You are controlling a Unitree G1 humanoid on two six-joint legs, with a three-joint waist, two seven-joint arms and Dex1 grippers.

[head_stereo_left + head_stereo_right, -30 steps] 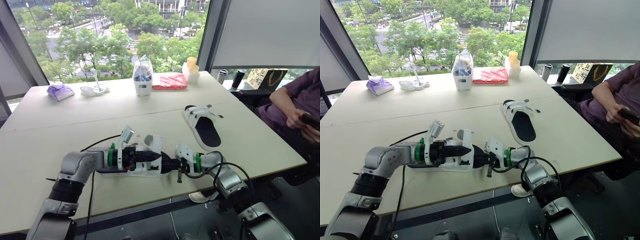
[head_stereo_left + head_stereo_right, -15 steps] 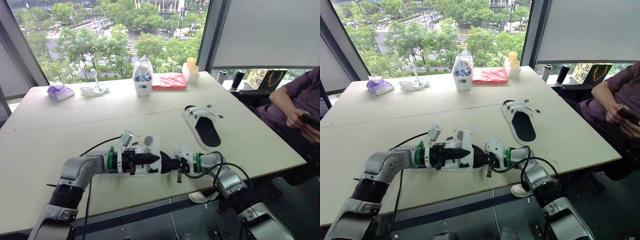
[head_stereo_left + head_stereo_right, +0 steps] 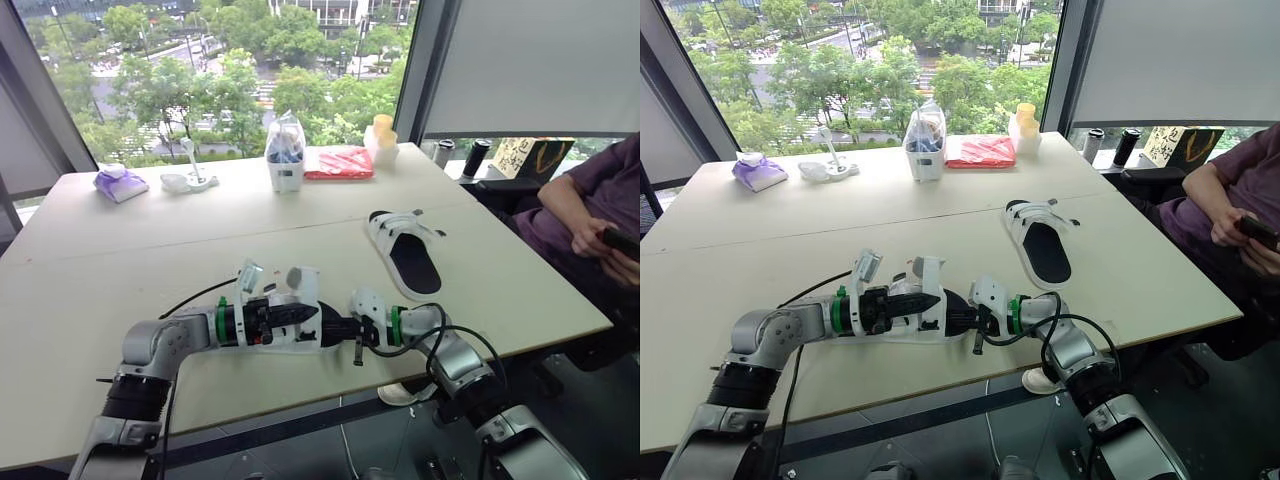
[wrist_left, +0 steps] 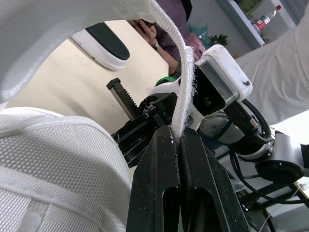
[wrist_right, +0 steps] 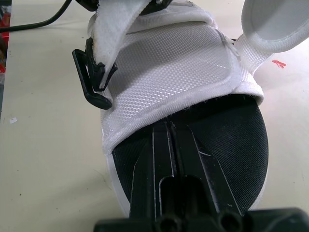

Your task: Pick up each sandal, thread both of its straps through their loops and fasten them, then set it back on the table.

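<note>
A white sandal (image 3: 296, 318) with a black footbed lies near the table's front edge, between both grippers. My left gripper (image 4: 179, 137) is shut on the edge of one white strap (image 4: 186, 77), which arches up over it. From the other end, my right gripper (image 5: 170, 130) is shut on nothing, its tips resting on the black footbed (image 5: 231, 145). A black buckle (image 5: 91, 77) hangs at the side of the upper, and a second strap (image 5: 275, 24) curls free. The other sandal (image 3: 405, 250) lies flat to the right, apart from both grippers.
A seated person (image 3: 590, 205) holds a phone at the table's right edge. A clear container (image 3: 286, 155), a red packet (image 3: 340, 162), a purple pouch (image 3: 121, 183) and cups stand along the far side. A black cable (image 3: 195, 293) trails behind my left arm.
My left arm has sunk a little and edged towards the sandal, still holding the strap. The sandal and my right gripper have barely moved.
</note>
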